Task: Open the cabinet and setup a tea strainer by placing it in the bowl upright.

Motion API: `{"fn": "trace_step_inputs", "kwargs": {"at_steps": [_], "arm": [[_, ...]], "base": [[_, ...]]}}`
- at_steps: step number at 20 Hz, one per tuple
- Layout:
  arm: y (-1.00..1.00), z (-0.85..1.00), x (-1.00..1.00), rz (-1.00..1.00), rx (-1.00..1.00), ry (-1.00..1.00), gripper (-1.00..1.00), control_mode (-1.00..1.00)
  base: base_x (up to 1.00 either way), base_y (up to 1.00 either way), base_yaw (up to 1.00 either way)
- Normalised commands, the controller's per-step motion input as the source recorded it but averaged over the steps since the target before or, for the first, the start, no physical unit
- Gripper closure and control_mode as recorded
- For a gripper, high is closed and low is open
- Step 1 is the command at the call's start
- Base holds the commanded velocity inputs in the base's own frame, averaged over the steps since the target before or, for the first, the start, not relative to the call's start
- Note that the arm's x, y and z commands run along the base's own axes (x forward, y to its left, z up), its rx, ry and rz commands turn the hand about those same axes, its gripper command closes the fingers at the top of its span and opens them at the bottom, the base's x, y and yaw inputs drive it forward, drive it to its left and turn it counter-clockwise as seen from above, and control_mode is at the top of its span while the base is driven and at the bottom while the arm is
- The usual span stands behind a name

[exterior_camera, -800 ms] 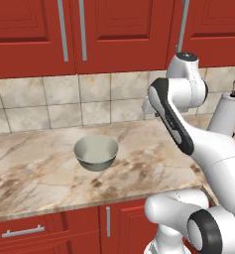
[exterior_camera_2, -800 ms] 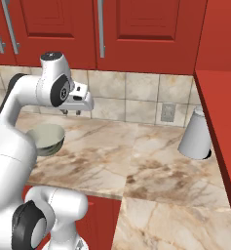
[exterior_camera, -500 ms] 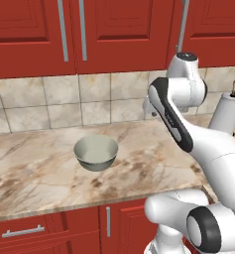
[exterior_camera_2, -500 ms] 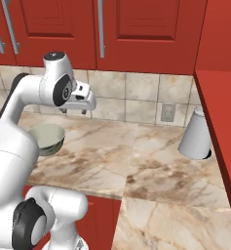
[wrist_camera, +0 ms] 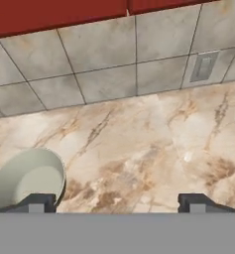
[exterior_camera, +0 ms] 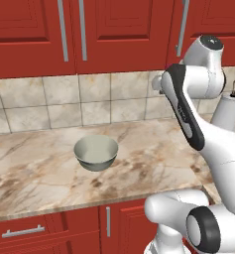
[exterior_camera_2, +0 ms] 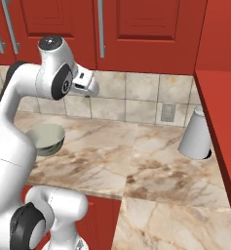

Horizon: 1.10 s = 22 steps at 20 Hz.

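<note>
The single-door red cabinet [exterior_camera_2: 146, 29] is shut; its vertical silver bar handle [exterior_camera_2: 101, 30] hangs above my hand, and the same handle [exterior_camera: 181, 30] shows left of the arm's top joint. The grey-green bowl [exterior_camera: 95, 153] stands with nothing in it on the marble counter, also seen as the bowl [exterior_camera_2: 46, 139] and, lower left in the hand view, the bowl [wrist_camera: 25, 178]. My gripper [exterior_camera_2: 91, 89] hovers in front of the tiled wall below the cabinet, open with nothing between its fingers; in the hand view the gripper [wrist_camera: 116, 204] has its tips far apart. The tea strainer is out of view.
A double-door red cabinet [exterior_camera: 69, 30] with two handles hangs to the left. A grey cone-shaped vessel [exterior_camera_2: 197, 134] stands at the counter's right end beside a tall red side panel [exterior_camera_2: 221, 97]. A wall outlet [exterior_camera_2: 168, 112] sits in the tiles. Red base cabinets [exterior_camera: 49, 230] run below.
The arm has risen, lifting the hand slightly higher in front of the tiles toward the cabinet. The bowl has not moved and the gripper has stayed open.
</note>
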Motion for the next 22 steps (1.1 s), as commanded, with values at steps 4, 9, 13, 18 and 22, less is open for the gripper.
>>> {"fn": "trace_step_inputs", "kwargs": {"at_steps": [4,9,13,18,22], "arm": [[-0.33,0.85,-0.11,-0.2,0.05,-0.41,-1.0,-1.0],[-0.65,0.65,0.0,-0.14,-0.01,-0.28,-1.0,-1.0],[-0.28,0.97,-0.11,-0.08,0.0,-0.34,-1.0,-1.0],[0.0,0.75,-0.21,-0.02,0.0,-0.27,-1.0,-1.0],[-0.03,0.59,-0.05,-0.01,-0.02,-0.26,-1.0,-1.0]], "base": [[0.0,0.0,0.0],[0.0,0.0,0.0],[0.0,0.0,0.0],[0.0,0.0,0.0],[0.0,0.0,0.0]]}}
